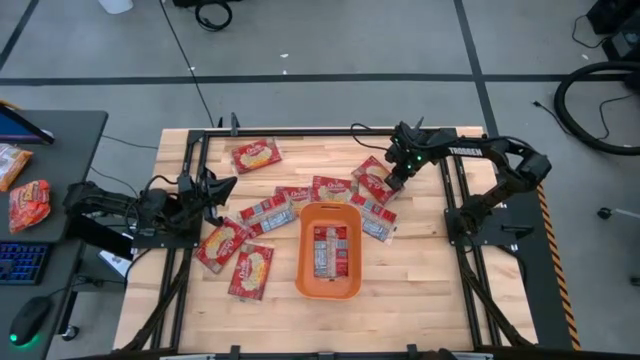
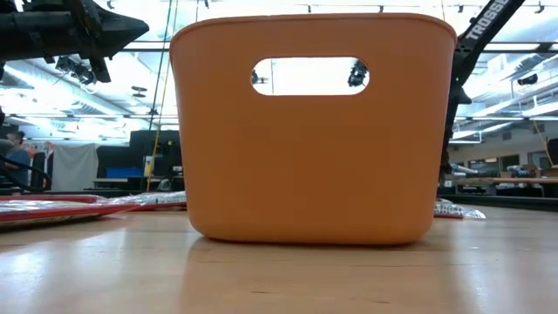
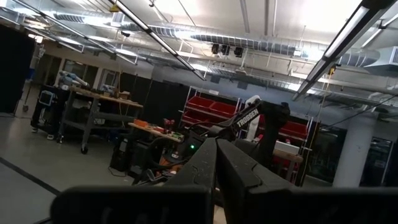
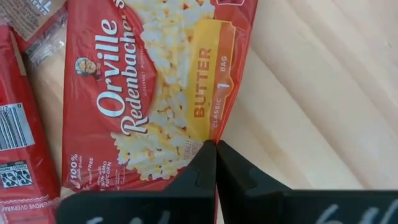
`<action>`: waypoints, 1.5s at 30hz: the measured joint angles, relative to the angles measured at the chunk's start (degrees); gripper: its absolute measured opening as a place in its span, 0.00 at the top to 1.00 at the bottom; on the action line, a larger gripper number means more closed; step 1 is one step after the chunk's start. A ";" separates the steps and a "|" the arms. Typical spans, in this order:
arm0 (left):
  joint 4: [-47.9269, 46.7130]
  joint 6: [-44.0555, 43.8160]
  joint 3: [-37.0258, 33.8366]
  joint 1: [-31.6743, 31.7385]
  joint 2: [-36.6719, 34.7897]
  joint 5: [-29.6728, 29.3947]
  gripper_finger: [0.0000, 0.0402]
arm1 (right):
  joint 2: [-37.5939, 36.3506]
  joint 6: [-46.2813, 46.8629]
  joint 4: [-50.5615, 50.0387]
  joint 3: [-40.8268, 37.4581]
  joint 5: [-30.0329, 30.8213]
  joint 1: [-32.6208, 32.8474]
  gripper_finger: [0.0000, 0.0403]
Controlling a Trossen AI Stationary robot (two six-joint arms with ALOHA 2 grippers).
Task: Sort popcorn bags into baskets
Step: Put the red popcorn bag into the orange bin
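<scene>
Several red popcorn bags lie flat on the wooden table around the orange basket (image 1: 303, 262), which stands near the table's middle with one bag visible inside; in the low view the basket (image 2: 314, 131) fills the middle. My right gripper (image 1: 393, 183) points steeply down at the far right of the pile, shut on a bag (image 1: 372, 178) printed side up (image 4: 143, 87). My left gripper (image 1: 226, 186) waits shut at the table's left, raised and pointing slightly up (image 3: 216, 152), touching nothing. My right gripper pinches the bag's long side edge (image 4: 210, 132) between its two fingertips, beside the yellow "BUTTER" band. The fingers come from above, slanting down. The rest of the bag seems to lie flat on the table.
More bags lie at the far left (image 1: 257, 155), beyond the basket (image 1: 332, 189), and to its left (image 1: 250, 270). Another bag (image 4: 18, 149) lies close beside the held one. Black frame rails (image 1: 190, 180) run along the table's sides. Bare wood (image 1: 420, 280) lies right of the basket.
</scene>
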 joint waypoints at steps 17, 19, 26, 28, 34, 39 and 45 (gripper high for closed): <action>-0.02 0.00 0.00 0.00 0.01 0.00 0.96 | -18.10 5.07 -12.40 12.76 4.56 11.38 1.00; -0.02 -0.01 0.00 0.00 -0.01 0.00 0.96 | -20.32 5.74 -12.84 13.66 4.55 13.72 1.00; -0.01 0.00 0.00 0.00 0.00 0.01 0.96 | -25.21 10.46 -9.15 16.69 4.70 24.04 1.00; 0.00 0.01 0.00 0.00 0.00 0.01 0.96 | -25.67 11.83 -7.53 17.28 4.70 27.07 1.00; -0.02 0.03 0.00 0.00 -0.01 0.00 0.96 | -25.14 15.08 -1.83 17.94 4.68 34.62 1.00; -0.02 0.06 0.00 0.00 0.01 0.01 0.96 | -23.39 18.29 0.46 17.94 5.03 40.00 1.00; -0.04 0.07 0.00 -0.02 -0.01 0.02 0.96 | -20.72 20.52 2.93 17.94 6.30 45.43 1.00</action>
